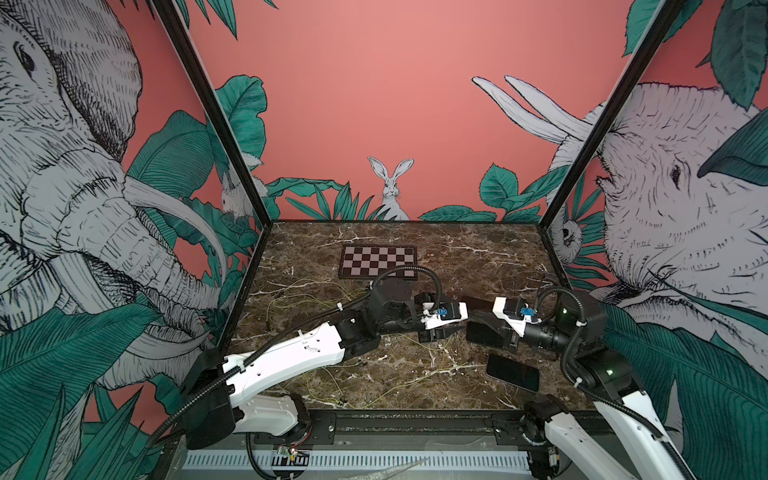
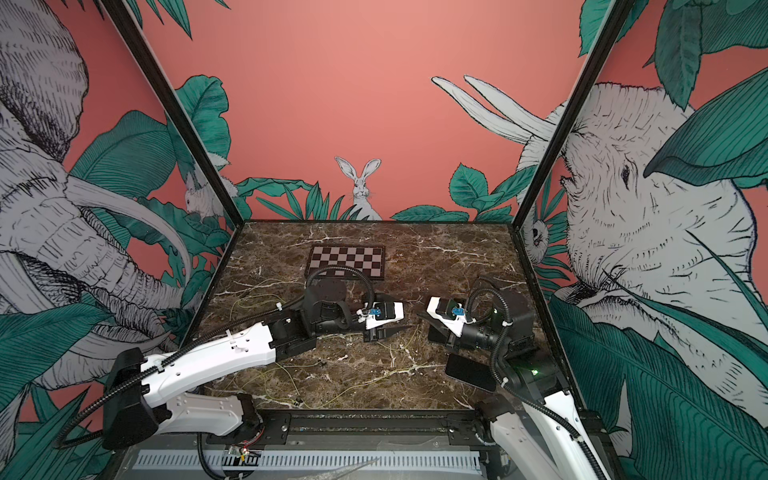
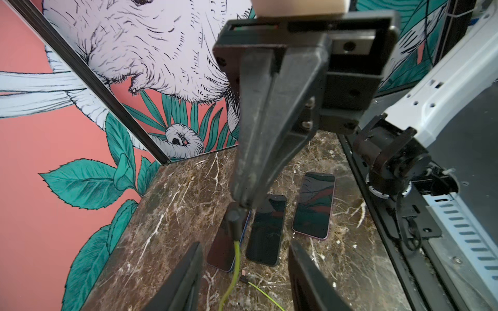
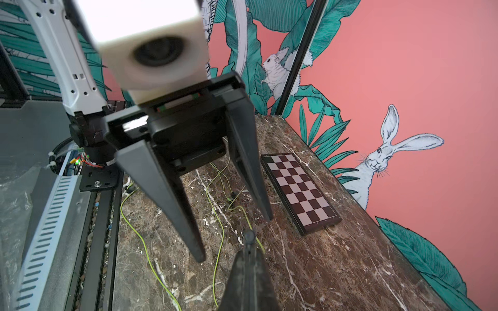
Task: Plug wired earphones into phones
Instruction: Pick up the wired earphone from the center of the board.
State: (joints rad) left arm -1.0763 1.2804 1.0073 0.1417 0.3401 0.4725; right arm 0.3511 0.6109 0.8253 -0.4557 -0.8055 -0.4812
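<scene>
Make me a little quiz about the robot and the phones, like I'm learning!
1. How many phones lie on the table?
2. True or false: the right gripper is shut on a plug.
3. The cord is: A red, B yellow-green, C blue?
Key: 1 three; 2 true; 3 B.
</scene>
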